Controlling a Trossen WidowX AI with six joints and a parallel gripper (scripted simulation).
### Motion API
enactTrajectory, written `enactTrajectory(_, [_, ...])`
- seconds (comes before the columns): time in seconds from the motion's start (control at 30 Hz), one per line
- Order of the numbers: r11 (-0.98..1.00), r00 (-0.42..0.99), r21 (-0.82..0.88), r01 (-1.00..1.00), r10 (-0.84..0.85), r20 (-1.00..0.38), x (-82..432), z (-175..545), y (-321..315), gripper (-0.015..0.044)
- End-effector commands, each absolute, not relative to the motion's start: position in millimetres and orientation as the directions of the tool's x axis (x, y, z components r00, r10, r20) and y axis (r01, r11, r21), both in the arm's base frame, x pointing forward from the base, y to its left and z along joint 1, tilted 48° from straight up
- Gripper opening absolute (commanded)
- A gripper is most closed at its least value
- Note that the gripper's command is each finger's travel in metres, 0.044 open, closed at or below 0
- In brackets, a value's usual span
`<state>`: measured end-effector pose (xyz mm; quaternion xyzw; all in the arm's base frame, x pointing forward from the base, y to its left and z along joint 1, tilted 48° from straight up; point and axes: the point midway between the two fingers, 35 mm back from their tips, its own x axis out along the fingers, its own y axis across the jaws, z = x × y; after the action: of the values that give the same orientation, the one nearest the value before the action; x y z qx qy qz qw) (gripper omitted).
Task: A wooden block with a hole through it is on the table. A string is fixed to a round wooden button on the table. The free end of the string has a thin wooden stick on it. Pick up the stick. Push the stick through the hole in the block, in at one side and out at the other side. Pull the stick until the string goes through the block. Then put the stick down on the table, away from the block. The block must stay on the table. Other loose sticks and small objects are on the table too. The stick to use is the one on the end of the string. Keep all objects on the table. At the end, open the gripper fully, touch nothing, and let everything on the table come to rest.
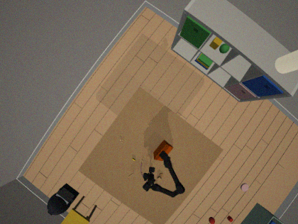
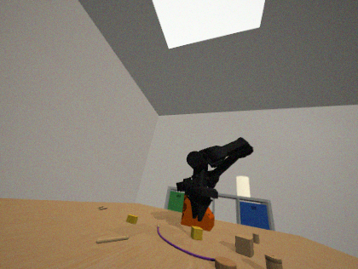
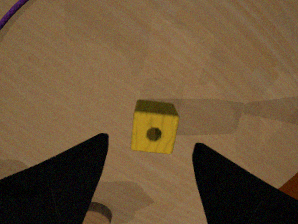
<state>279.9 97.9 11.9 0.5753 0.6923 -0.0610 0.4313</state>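
My gripper [image 2: 198,219] [image 3: 151,145] is part open and points down, holding nothing. A yellow cube [image 2: 196,233] [image 3: 154,142] with a dark round hole in its upper face lies on the table below and between the fingertips, with a gap on both sides. The purple string [image 1: 141,168] [image 2: 179,248] [image 3: 12,12] curves over the table from a round wooden button [image 2: 225,262]. A tiny pale tip [image 2: 158,225] shows at its far end; the rest of the stick on the string cannot be made out. A tan block [image 2: 244,245] stands on the right; no hole shows in it.
A loose stick [image 2: 112,239] and another yellow cube [image 2: 132,219] [image 1: 133,159] lie on the left. Small sticks [image 2: 102,208] lie farther back. Wooden pieces [image 2: 274,261] [image 2: 256,237] stand on the right. An orange box [image 1: 163,150] [image 2: 206,220] is at the arm's base.
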Motion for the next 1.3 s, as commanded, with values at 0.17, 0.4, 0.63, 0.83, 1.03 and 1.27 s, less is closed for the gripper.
enactTrajectory(0.17, [0.332, 0.027, 0.405, 0.852, 0.745, -0.666, 278.0, 0.7, 110.7, 0.0241])
enactTrajectory(0.4, [0.331, 0.027, 0.406, 0.852, 0.747, -0.665, 277.4, -6.4, 119.6, 0.0241])
enactTrajectory(0.63, [0.331, 0.026, 0.407, 0.852, 0.748, -0.663, 276.7, -10.7, 125.3, 0.0241])
enactTrajectory(0.83, [0.33, 0.029, 0.409, 0.851, 0.747, -0.665, 277.6, -10.0, 123.8, 0.0188])
enactTrajectory(1.03, [0.33, 0.029, 0.409, 0.851, 0.747, -0.665, 277.6, -10.0, 123.8, 0.007])
enactTrajectory(1.27, [0.33, 0.029, 0.409, 0.851, 0.747, -0.665, 277.6, -10.0, 123.8, 0.0])
